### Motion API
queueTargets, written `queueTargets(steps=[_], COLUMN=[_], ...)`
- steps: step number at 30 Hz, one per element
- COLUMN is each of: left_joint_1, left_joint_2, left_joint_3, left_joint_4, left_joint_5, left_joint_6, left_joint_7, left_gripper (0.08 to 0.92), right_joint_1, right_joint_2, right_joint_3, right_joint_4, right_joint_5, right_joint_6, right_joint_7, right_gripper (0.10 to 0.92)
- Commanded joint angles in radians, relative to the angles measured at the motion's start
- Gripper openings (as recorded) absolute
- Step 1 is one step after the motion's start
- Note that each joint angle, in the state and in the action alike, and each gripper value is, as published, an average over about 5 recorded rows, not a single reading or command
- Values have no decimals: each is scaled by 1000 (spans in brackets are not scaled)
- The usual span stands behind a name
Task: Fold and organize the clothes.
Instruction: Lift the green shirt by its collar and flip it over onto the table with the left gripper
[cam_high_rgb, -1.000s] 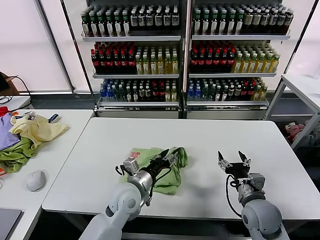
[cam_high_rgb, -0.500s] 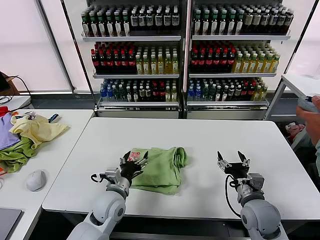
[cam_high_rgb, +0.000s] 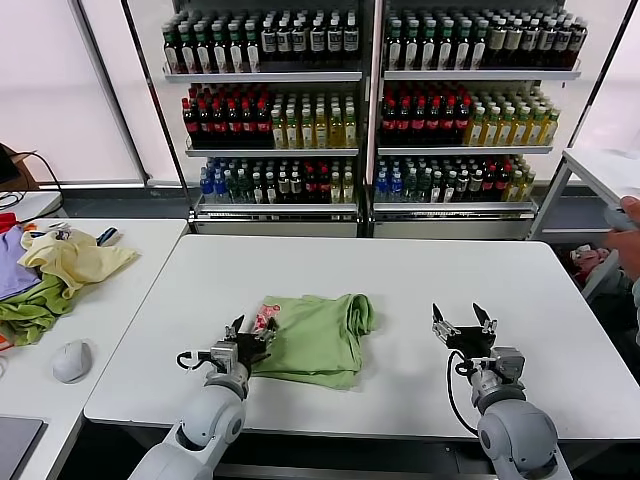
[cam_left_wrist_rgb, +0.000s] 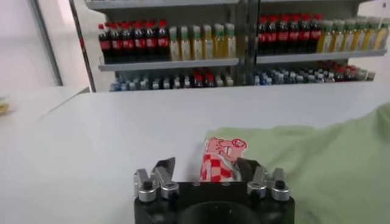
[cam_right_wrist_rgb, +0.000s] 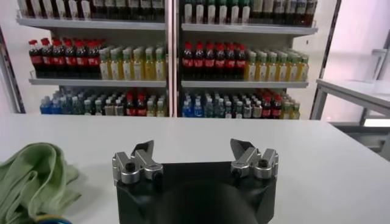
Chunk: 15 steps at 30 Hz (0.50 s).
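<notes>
The light green polo shirt (cam_high_rgb: 318, 337) lies folded into a rough rectangle at the middle of the white table (cam_high_rgb: 380, 270), with its red-and-white print (cam_high_rgb: 266, 317) at its left edge. My left gripper (cam_high_rgb: 250, 333) is open and empty at that left edge, low over the table. In the left wrist view the print (cam_left_wrist_rgb: 220, 159) lies just ahead, between the open fingers of the left gripper (cam_left_wrist_rgb: 204, 170). My right gripper (cam_high_rgb: 462, 322) is open and empty, right of the shirt. In the right wrist view the right gripper (cam_right_wrist_rgb: 195, 152) is open and the shirt (cam_right_wrist_rgb: 33, 176) shows to one side.
A side table at the left holds a pale yellow garment (cam_high_rgb: 75, 257), darker green (cam_high_rgb: 30, 308) and purple (cam_high_rgb: 12, 262) garments and a mouse (cam_high_rgb: 72, 360). Bottle shelves (cam_high_rgb: 370, 100) stand behind the table. A person's hand (cam_high_rgb: 628, 235) is at the right edge.
My left gripper has drawn back from on top of the shirt to its left edge. The shirt lies about as before. The right arm has barely moved.
</notes>
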<state>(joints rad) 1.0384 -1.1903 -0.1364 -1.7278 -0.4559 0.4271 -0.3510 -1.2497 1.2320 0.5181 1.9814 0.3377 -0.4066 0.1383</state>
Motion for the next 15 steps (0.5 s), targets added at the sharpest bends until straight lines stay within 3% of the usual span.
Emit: queueTargets(steps=[1, 15], left_joint_1=[0, -5], left_joint_2=[15, 10], left_joint_3=[1, -133], left_joint_4=[18, -18], left_joint_5=[-83, -541], left_joint_6=[93, 113], left_joint_7=[36, 79], left_gripper=[577, 171], right_joint_1=[0, 14], right_joint_2=[0, 3], right_joint_3=[4, -4], right_joint_4=[3, -6], right_joint_5=[1, 2], right_joint_6=[0, 3], right_joint_7=[0, 0], right_gripper=[823, 823])
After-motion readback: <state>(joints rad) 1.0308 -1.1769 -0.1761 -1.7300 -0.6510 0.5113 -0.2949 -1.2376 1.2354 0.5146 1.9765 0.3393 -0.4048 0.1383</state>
